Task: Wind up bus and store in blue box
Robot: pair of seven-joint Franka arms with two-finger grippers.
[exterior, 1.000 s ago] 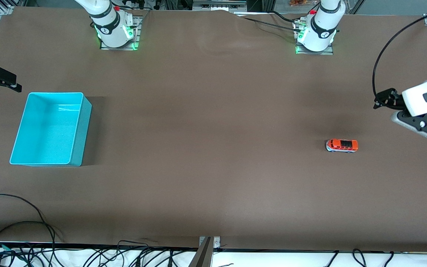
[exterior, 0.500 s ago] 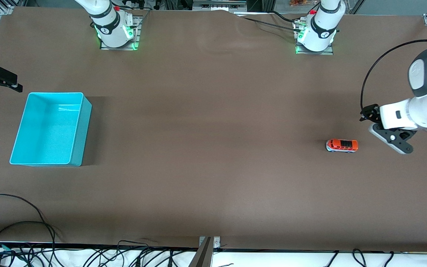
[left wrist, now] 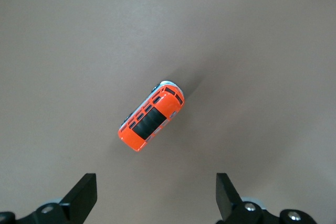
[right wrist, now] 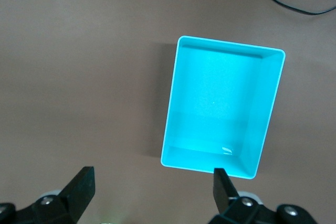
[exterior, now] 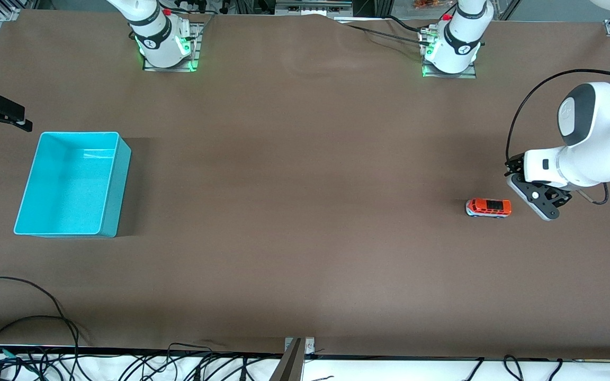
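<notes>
The bus, small and orange-red with a dark roof panel, stands on the brown table toward the left arm's end. It also shows in the left wrist view. My left gripper hovers just beside it, nearer the table's end, open and empty. The blue box, an empty turquoise bin, sits toward the right arm's end. My right gripper hangs over the table's edge beside the box, open and empty, with the box below it.
The two arm bases stand along the table's back edge. Loose black cables lie at the table's near edge by the right arm's end. A wide stretch of bare brown table separates bus and box.
My left arm has swung in from the table's end and now hovers close beside the bus. The bus, the box and my right gripper have stayed put.
</notes>
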